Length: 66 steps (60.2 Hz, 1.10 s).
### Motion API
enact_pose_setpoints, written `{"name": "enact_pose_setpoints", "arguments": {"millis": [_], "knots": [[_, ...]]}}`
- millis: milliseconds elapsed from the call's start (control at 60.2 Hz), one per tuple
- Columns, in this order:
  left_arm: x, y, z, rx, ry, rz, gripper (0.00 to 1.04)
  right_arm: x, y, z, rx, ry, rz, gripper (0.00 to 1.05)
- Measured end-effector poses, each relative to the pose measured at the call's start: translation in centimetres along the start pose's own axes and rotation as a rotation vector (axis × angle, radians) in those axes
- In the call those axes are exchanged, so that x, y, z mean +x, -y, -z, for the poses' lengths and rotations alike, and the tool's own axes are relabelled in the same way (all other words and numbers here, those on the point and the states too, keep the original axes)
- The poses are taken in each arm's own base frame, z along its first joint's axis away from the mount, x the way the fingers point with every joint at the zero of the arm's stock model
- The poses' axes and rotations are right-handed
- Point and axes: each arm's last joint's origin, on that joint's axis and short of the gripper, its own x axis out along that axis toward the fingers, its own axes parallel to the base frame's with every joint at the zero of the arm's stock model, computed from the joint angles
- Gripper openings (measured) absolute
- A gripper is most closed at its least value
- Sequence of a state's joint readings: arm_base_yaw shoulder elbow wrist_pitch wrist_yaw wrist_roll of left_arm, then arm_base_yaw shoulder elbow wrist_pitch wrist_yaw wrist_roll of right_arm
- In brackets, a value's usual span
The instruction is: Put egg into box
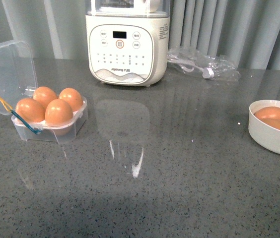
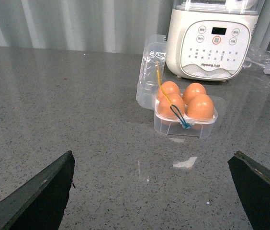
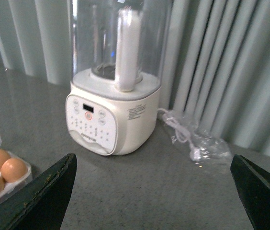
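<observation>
The clear box (image 1: 49, 126) stands at the left of the grey counter with its hinged lid (image 1: 7, 74) open. All its cells hold brown eggs (image 1: 58, 112). It also shows in the left wrist view (image 2: 185, 126) and at the edge of the right wrist view (image 3: 3, 184). More brown eggs (image 1: 271, 114) lie in a white bowl (image 1: 271, 136) at the right. Neither arm shows in the front view. My left gripper (image 2: 151, 191) is open and empty, well back from the box. My right gripper (image 3: 151, 191) is open and empty, facing the appliance.
A white kitchen appliance (image 1: 128, 44) with a control panel stands at the back centre. A clear plastic bag with a cable (image 1: 203, 64) lies to its right. Grey curtains hang behind the counter.
</observation>
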State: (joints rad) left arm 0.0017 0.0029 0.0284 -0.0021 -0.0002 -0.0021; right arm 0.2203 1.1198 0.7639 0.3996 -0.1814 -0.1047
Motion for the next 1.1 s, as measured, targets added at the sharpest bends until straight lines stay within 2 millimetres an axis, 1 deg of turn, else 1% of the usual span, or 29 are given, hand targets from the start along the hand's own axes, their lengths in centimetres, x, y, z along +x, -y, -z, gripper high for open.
{"name": "enact_pose_setpoints", "arguments": {"millis": [66, 133, 216, 332, 398, 448, 481, 515, 581, 614, 697, 730, 797, 863, 1096], "knots": [[0.0, 0.0, 0.0, 0.0, 0.0, 0.0, 0.98, -2.1, 0.4, -0.5, -0.011, 0.043, 0.022, 0.97], [0.0, 0.0, 0.0, 0.0, 0.0, 0.0, 0.98, -3.9, 0.3, -0.3, -0.023, 0.067, 0.019, 0.97], [0.0, 0.0, 0.0, 0.0, 0.0, 0.0, 0.98, -6.2, 0.0, 0.5, -0.053, 0.089, 0.038, 0.97], [0.0, 0.0, 0.0, 0.0, 0.0, 0.0, 0.98, -8.0, -0.3, 1.8, -0.1, 0.089, 0.084, 0.97], [0.0, 0.0, 0.0, 0.0, 0.0, 0.0, 0.98, -8.9, -0.5, 2.5, -0.022, -0.009, 0.252, 0.87], [0.0, 0.0, 0.0, 0.0, 0.0, 0.0, 0.98, -10.1, -0.6, 3.8, 0.029, -0.065, 0.361, 0.76], [0.0, 0.0, 0.0, 0.0, 0.0, -0.001, 0.98, -10.6, -0.7, 4.5, 0.048, -0.072, 0.384, 0.71], [0.0, 0.0, 0.0, 0.0, 0.0, -0.001, 0.98, -11.2, -0.8, 5.4, 0.063, -0.074, 0.393, 0.64], [0.0, 0.0, 0.0, 0.0, 0.0, 0.0, 0.98, -11.8, -0.9, 6.6, 0.076, -0.076, 0.394, 0.53], [0.0, 0.0, 0.0, 0.0, 0.0, 0.0, 0.98, -12.1, -0.9, 7.1, 0.082, -0.074, 0.392, 0.46], [0.0, 0.0, 0.0, 0.0, 0.0, 0.0, 0.98, -12.5, -0.9, 8.0, 0.087, -0.072, 0.392, 0.33], [0.0, 0.0, 0.0, 0.0, 0.0, 0.0, 0.98, -12.7, -1.0, 8.5, 0.089, -0.073, 0.388, 0.26], [0.0, 0.0, 0.0, 0.0, 0.0, 0.0, 0.98, -13.1, -0.7, 9.2, 0.092, -0.075, 0.36, 0.16], [0.0, 0.0, 0.0, 0.0, 0.0, 0.0, 0.98, -13.6, -0.4, 9.9, 0.093, -0.077, 0.39, 0.03], [0.0, 0.0, 0.0, 0.0, 0.0, 0.0, 0.98, -14.3, -0.7, 11.4, 0.095, -0.072, 0.395, 0.03]]}}
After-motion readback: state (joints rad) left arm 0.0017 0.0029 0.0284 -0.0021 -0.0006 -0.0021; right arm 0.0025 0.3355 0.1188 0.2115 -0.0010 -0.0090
